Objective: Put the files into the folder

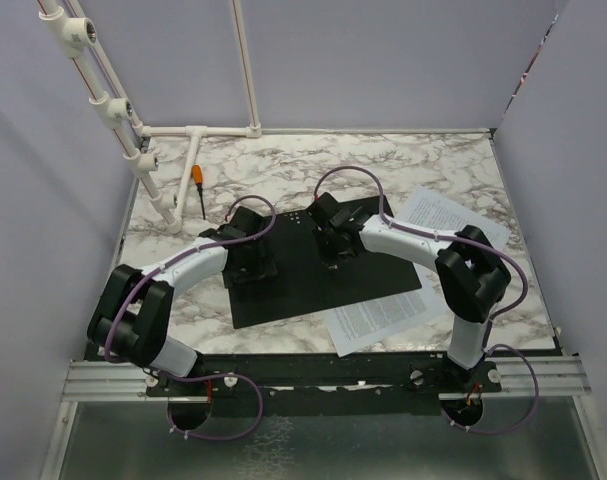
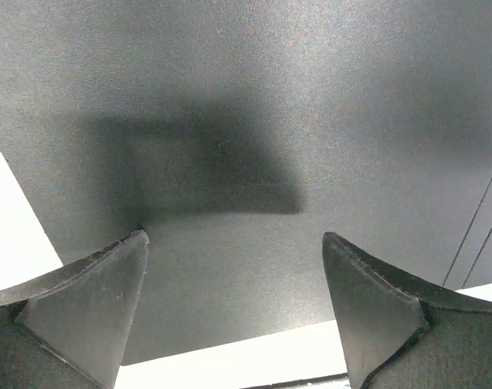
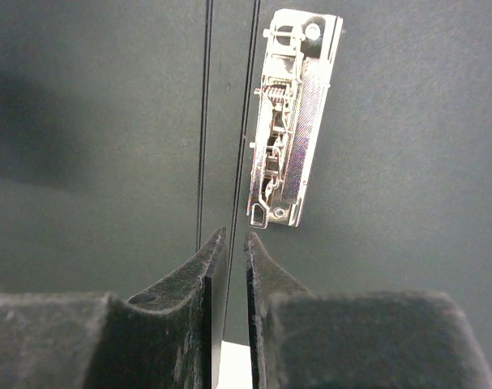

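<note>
The folder point(image 1: 313, 290) lies open on the marble table, black inside up. Its metal spine clip point(image 3: 290, 121) shows in the right wrist view. The files point(image 1: 378, 318), white printed sheets, lie partly under the folder's right half, and another corner point(image 1: 443, 215) sticks out at the far right. My left gripper point(image 1: 251, 262) is open and empty just above the folder's left half point(image 2: 229, 97). My right gripper point(image 1: 333, 245) hangs over the spine lines point(image 3: 229, 237), just short of the clip, with its jaws almost together and nothing between them.
An orange-handled screwdriver point(image 1: 198, 190) lies at the back left beside a white pipe frame point(image 1: 148, 165). Purple-grey walls enclose the table on three sides. A bright white surface point(image 2: 254, 356) shows past the folder's edge in the left wrist view.
</note>
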`<state>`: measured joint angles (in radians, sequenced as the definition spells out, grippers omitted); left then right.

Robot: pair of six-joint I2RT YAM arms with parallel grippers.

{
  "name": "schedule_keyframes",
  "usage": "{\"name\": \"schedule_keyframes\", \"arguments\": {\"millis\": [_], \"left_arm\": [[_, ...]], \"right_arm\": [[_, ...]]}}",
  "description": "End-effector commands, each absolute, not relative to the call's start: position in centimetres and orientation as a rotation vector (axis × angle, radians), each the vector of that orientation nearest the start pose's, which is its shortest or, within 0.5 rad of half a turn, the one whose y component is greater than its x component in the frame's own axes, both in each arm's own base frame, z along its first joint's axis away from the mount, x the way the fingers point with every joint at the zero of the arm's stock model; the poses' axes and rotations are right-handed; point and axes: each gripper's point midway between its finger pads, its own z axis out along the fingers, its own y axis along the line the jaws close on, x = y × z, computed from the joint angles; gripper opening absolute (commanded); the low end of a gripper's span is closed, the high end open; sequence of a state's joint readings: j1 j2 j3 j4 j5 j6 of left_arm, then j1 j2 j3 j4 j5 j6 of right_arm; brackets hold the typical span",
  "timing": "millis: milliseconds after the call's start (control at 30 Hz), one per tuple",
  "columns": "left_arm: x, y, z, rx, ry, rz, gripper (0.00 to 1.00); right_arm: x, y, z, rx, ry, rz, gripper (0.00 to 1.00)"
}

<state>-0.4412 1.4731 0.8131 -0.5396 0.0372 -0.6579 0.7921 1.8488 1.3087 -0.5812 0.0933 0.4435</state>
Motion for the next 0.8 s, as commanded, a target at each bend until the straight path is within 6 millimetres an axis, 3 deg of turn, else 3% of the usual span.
{"name": "schedule_keyframes", "arguments": {"millis": [0, 333, 533, 767], "left_arm": [[24.4, -14.9, 2.4, -0.269, 2.808, -0.227, 0.9], [24.3, -14.0, 3.0, -0.171, 2.802, -0.03, 0.9], [24.1, -14.0, 3.5, -0.155, 2.799, -0.009, 0.98], [23.3, -13.8, 2.6, -0.129, 2.832, 0.018, 0.99]], "right_arm": [[28.4, 28.9, 4.4, -0.479, 2.696, 0.187, 0.17], [28.6, 28.5, 3.4, -0.486, 2.704, 0.132, 0.12], [28.9, 28.4, 3.1, -0.488, 2.702, 0.11, 0.09], [29.0, 28.3, 2.6, -0.489, 2.706, 0.093, 0.06]]}}
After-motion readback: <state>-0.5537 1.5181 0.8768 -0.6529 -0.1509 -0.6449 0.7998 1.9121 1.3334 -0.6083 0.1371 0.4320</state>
